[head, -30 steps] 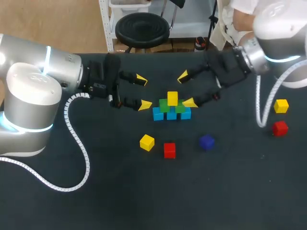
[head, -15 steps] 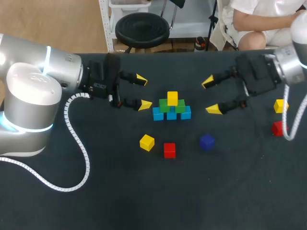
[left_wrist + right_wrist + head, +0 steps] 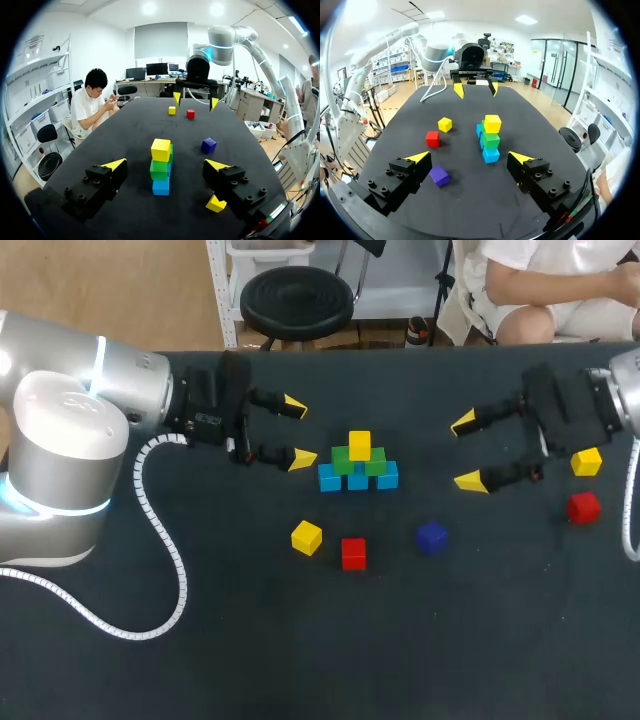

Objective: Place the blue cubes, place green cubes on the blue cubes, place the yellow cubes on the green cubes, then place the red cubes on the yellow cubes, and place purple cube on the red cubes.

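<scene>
**Layout, left to right.** The left pincer [image 3: 297, 432] is open and holds nothing. It is just beside the stack, with its tips pointing toward it. The loose yellow cube [image 3: 306, 537] and the loose red cube [image 3: 353, 553] lie near each other on the counter [image 3: 220, 660], in front of the stack and apart from it. At mid-counter, the blue cubes [image 3: 388, 477] form the base row. The green cubes [image 3: 376, 465] sit on them, and the top yellow cube [image 3: 359, 445] sits on the greens. The purple cube [image 3: 431, 536] rests alone to the right front. The right pincer [image 3: 467, 452] is also open and empty, between the stack and the outer yellow cube [image 3: 586, 461]. The outer red cube [image 3: 583, 507] is just in front of that cube.

**Step in hand.** We judge that the yellow layer is under way and that the right pincer is placed to fetch the outer yellow cube.
- Square the fingers to two flat faces of the cube.
- Descend clear of the outer red cube.
- Close evenly and lift straight up before crossing the counter.
- Lower the cube onto the greens without nudging the top yellow cube.

**Limits of view.**
- The left wrist view shows the stack almost end-on, so the row lengths are hidden there.
- We cannot tell whether the top yellow cube leaves room beside it.
- In the left wrist view, a finger partly covers the loose yellow cube.
- The right arm is cut off at the edge of the head view.
</scene>
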`<state>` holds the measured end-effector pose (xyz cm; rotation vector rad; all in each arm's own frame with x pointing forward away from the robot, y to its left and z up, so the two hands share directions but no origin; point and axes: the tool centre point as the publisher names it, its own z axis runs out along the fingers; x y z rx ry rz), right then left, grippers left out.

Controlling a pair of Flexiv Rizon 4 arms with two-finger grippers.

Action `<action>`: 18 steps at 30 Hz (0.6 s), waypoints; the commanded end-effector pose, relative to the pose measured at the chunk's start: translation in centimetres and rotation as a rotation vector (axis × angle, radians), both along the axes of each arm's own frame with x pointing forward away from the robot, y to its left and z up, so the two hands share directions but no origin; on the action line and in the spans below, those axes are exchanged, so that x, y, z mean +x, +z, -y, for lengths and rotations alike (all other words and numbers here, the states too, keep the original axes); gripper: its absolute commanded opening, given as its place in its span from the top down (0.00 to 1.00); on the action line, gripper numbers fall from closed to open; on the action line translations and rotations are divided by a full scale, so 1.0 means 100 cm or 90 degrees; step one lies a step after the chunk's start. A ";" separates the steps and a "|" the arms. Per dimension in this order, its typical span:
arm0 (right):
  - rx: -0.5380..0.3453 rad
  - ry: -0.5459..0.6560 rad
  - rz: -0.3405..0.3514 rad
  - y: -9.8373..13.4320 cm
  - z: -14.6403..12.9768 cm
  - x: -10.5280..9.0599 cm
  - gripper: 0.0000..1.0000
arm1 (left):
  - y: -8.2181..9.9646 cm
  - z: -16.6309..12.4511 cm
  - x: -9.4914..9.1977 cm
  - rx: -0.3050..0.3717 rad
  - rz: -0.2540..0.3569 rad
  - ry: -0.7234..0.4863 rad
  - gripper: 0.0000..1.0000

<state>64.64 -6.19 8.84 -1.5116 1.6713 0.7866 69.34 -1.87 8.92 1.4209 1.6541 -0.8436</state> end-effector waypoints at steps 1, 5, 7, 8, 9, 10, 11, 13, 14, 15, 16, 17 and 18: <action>0.001 -0.001 0.001 0.000 0.000 0.000 0.00 | -0.001 -0.001 -0.001 -0.003 0.002 0.000 0.00; 0.001 -0.001 0.001 0.000 0.000 0.000 0.00 | -0.001 -0.001 -0.001 -0.003 0.002 0.000 0.00; 0.019 -0.008 0.003 -0.003 0.013 -0.002 0.00 | -0.001 -0.001 -0.001 -0.003 0.002 0.000 0.00; 0.003 -0.025 0.001 -0.005 0.022 -0.004 0.00 | -0.001 -0.001 -0.001 -0.003 0.002 0.000 0.00; 0.008 -0.039 0.002 -0.007 0.032 -0.006 0.00 | -0.001 -0.001 -0.001 -0.003 0.002 0.000 0.00; 0.015 -0.044 0.007 -0.007 0.042 -0.009 0.00 | -0.001 -0.001 -0.001 -0.003 0.002 0.000 0.00; 0.017 -0.053 0.012 -0.007 0.050 -0.012 0.00 | -0.001 -0.001 -0.001 -0.003 0.002 0.000 0.00; 0.033 -0.061 0.022 -0.007 0.068 -0.017 0.00 | -0.001 -0.001 -0.001 -0.003 0.002 0.000 0.00; 0.032 -0.070 0.030 -0.006 0.077 -0.019 0.00 | -0.001 -0.001 -0.001 -0.003 0.002 0.000 0.00; 0.040 -0.082 0.029 -0.006 0.084 -0.021 0.00 | -0.001 -0.001 -0.001 -0.003 0.002 0.000 0.00; 0.046 -0.082 0.036 -0.006 0.090 -0.023 0.00 | -0.001 -0.001 -0.001 -0.003 0.002 0.000 0.00; 0.042 -0.092 0.045 -0.006 0.100 -0.026 0.00 | -0.001 -0.001 -0.001 -0.003 0.002 0.000 0.00; 0.042 -0.104 0.041 -0.006 0.108 -0.028 0.00 | -0.001 -0.001 -0.001 -0.003 0.002 0.000 0.00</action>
